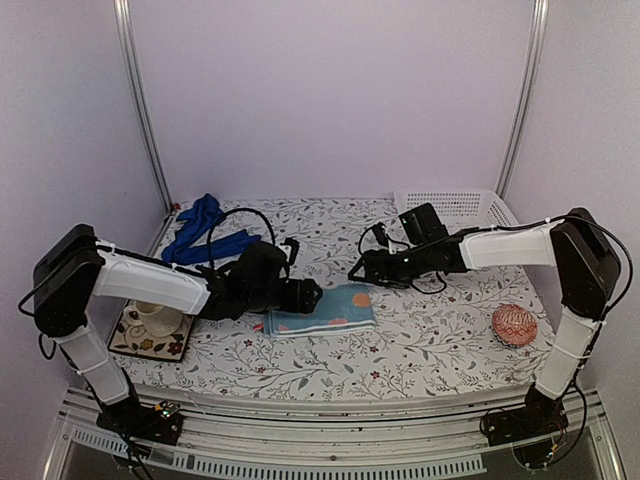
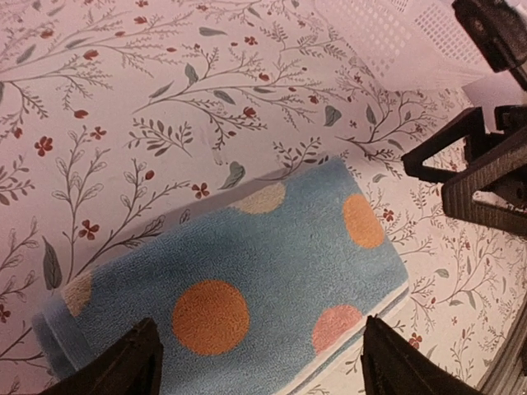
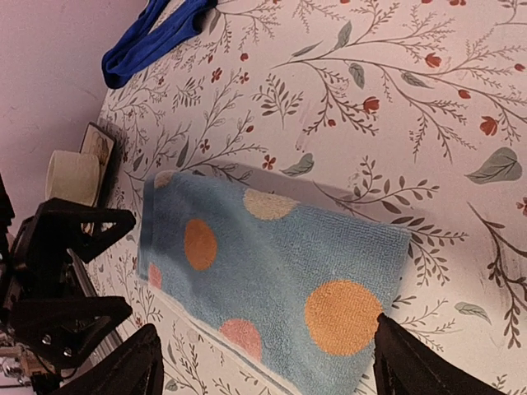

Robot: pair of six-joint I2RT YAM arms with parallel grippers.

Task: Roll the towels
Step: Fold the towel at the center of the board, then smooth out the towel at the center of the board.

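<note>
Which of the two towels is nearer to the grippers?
The light-blue dotted towel; the royal-blue towel lies crumpled near the far left corner.

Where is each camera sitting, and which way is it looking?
Top: high behind, looking down on the table; left arm and right arm show.
Left wrist: by the left gripper, facing down at the light-blue towel; own fingers show.
Right wrist: by the right gripper, facing down at it; own fingers show.
Shared: both wrist views see that towel and each other's gripper.
</note>
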